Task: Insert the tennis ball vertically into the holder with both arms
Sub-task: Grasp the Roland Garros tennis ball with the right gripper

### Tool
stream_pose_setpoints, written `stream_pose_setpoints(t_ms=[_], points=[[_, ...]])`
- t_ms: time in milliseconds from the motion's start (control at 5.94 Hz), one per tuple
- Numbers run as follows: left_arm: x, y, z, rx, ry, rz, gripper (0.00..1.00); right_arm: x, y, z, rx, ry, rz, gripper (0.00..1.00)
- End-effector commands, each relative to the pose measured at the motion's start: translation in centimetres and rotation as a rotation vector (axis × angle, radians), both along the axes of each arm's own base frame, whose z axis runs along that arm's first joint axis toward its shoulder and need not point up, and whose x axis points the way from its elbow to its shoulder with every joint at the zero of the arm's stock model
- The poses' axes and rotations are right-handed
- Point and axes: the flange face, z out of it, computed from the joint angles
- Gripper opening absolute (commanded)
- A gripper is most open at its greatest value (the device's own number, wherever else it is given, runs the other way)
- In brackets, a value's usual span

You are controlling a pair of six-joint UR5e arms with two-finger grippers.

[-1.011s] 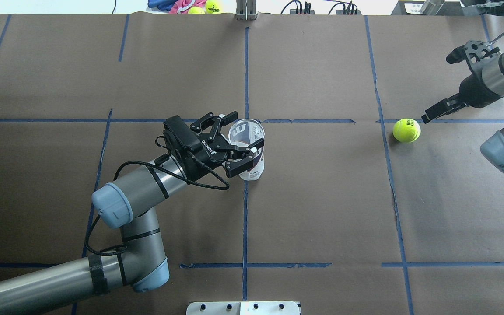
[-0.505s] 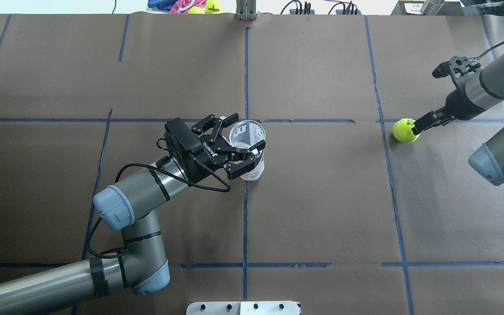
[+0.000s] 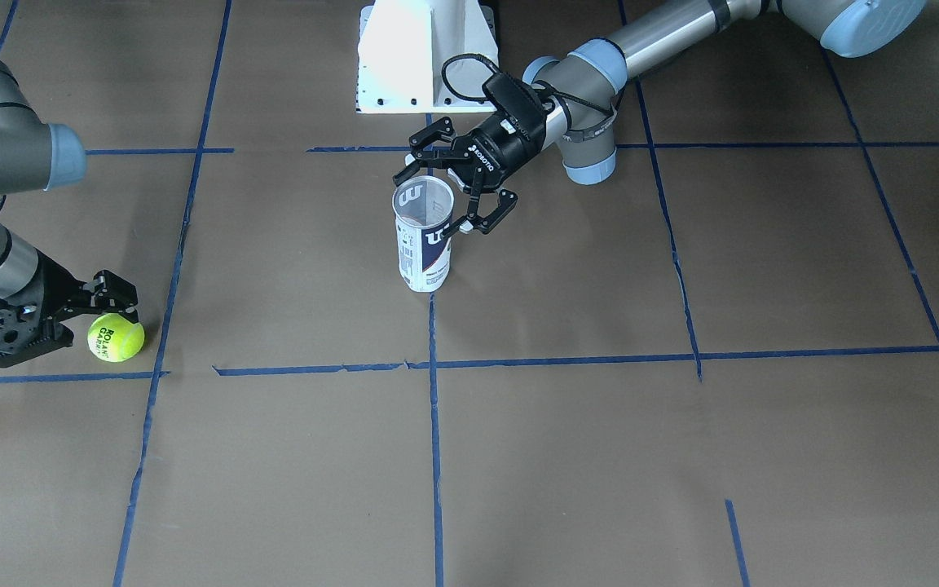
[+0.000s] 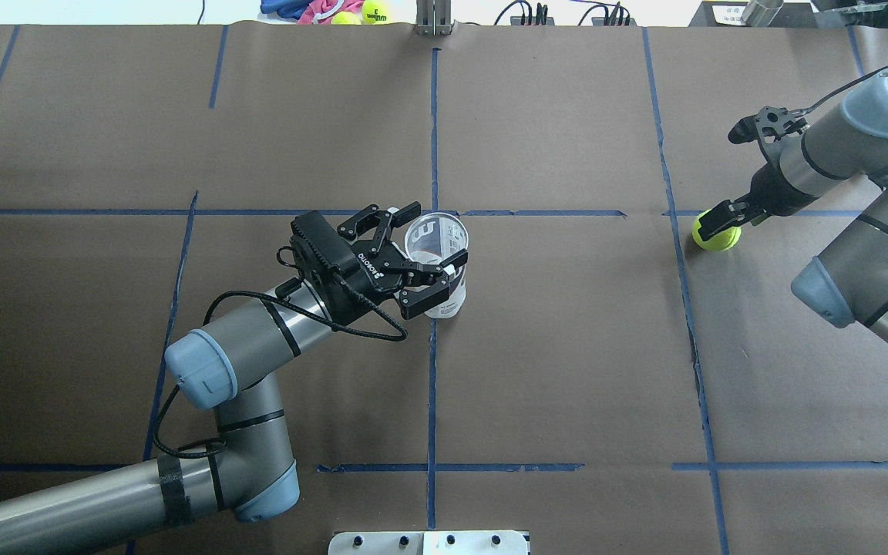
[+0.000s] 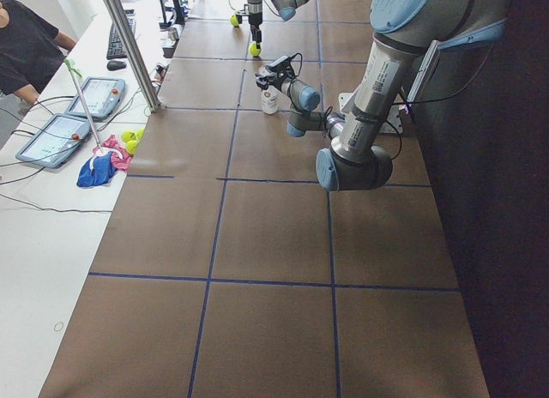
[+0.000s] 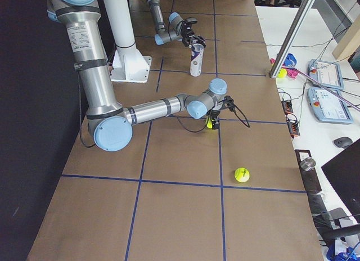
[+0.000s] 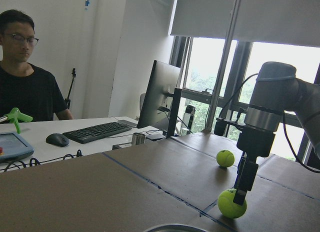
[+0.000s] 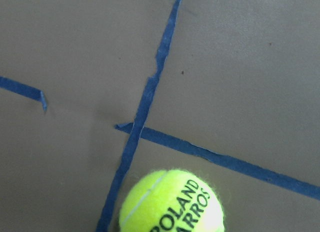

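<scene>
Since both arms are staged over your brown-papered, blue-taped tabletop (image 4: 567, 370), you're at the pickup step. Centre frame overhead, the left pincer (image 4: 435, 235) gapes wide, fingers straddling the top of the upright, clear plastic, white-and-navy-labelled tennis-ball can (image 3: 423, 253); you can't confirm contact from these views. At the right edge, the right pincer (image 4: 720, 220) points down onto the fuzzy yellow-green tennis ball (image 3: 116, 340) resting on the tabletop; it is spread wide. Next, likely: grip the ball, lift, and carry it above the can's open mouth, the left staying open. Watch those left fingers crowding the rim. A second yellow ball (image 6: 242, 174) lies well apart, lower right in the right-side view.
</scene>
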Motion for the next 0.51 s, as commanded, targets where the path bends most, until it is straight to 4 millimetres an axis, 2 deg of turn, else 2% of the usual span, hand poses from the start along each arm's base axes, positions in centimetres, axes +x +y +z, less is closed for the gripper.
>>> stream_pose_setpoints(t_ms=[0, 168, 337], points=[[-0.02, 0.01, -0.08, 0.001, 0.001, 0.0, 0.99, -1.41, 0.17, 0.1, 0.014, 0.027, 0.003, 1.0], [-0.02, 0.01, -0.08, 0.001, 0.001, -0.001, 0.99, -1.98, 0.41, 0.53, 0.011, 0.037, -0.003, 0.74], [0.01, 0.0, 0.08, 0.0, -0.002, -0.001, 0.99, -1.98, 0.4, 0.54, 0.008, 0.038, 0.001, 0.27]])
